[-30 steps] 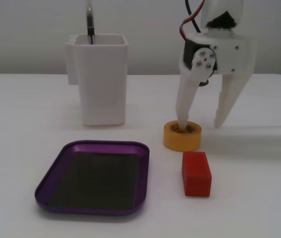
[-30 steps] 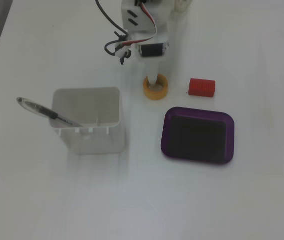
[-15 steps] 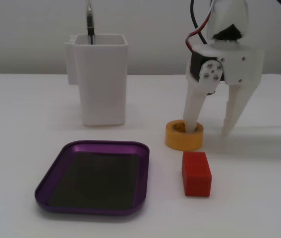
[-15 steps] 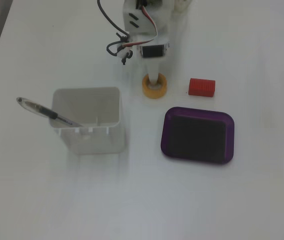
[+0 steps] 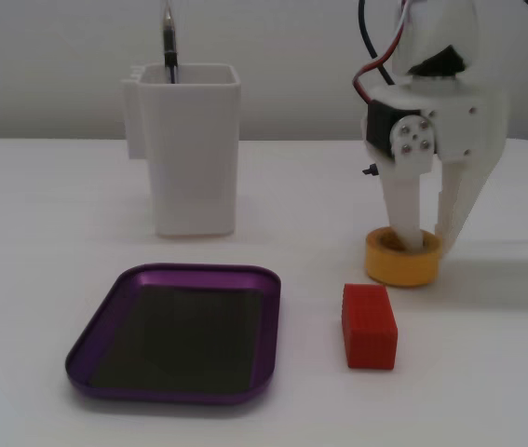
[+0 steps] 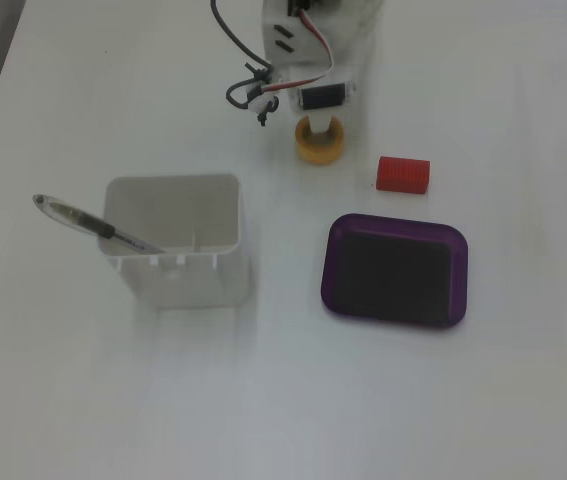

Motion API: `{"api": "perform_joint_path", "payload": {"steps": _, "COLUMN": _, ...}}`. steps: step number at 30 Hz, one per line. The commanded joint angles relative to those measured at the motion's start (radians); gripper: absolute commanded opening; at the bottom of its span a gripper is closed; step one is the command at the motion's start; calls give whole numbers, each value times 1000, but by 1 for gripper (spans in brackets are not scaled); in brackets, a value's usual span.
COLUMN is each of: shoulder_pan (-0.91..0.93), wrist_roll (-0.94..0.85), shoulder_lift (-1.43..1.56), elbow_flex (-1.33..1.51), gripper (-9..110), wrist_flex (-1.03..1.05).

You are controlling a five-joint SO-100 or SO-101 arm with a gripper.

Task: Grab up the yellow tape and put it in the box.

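White gripper is down on the yellow tape, w/ one finger dropped into the roll's hollow core and the other finger outside the roll's right wall as a fixed view from the front shows it, so the roll's wall sits between the two; jaws look narrowed around that wall, but whether they actually pinch it can't be told. Tape lies flat on the white table, hole facing up, not lifted. In a fixed view from above, the gripper comes in from the top edge, w/ red, white and black wires looping off its left side, and the yellow tape shows as a ring just below the arm's body. Red block lies near the tape, in front of it and a bit left in the front view, apart from it, not touching; from above the red block sits right of and below the tape. The box, a purple tray w/ dark flat bottom, is left of the block in the front view; from above the box is below the block, rim clear of it. Tall white container stands behind the tray at left in the front view, upright, w/ a pen sticking out; from above the container is well left of the tray, pen leaning out over its left rim.
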Motion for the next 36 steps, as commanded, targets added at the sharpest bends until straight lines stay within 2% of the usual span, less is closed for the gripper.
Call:
{"api": "perform_joint_path", "payload": {"steps": 1, "shoulder_pan": -34, "wrist_roll": 37, "shoulder_lift": 158, "elbow_flex": -91, "gripper": -1, "wrist_flex": 71}}
{"api": "perform_joint_path", "payload": {"steps": 8, "shoulder_pan": -221, "wrist_roll": 106, "shoulder_lift": 417, "elbow_flex": -250, "gripper": -1, "wrist_flex": 167}}
{"api": "perform_joint_path", "payload": {"steps": 12, "shoulder_pan": -318, "wrist_roll": 95, "shoulder_lift": 400, "elbow_flex": -279, "gripper": -1, "wrist_flex": 153}}
{"api": "perform_joint_path", "payload": {"steps": 18, "shoulder_pan": -350, "wrist_roll": 95, "shoulder_lift": 149, "elbow_flex": -402, "gripper": -1, "wrist_flex": 44}}
{"api": "perform_joint_path", "payload": {"steps": 27, "shoulder_pan": -341, "wrist_roll": 103, "shoulder_lift": -387, "elbow_flex": -873, "gripper": -1, "wrist_flex": 48}}
{"api": "perform_joint_path", "payload": {"steps": 36, "shoulder_pan": -225, "wrist_roll": 104, "shoulder_lift": -666, "elbow_flex": -1055, "gripper": -1, "wrist_flex": 48}}
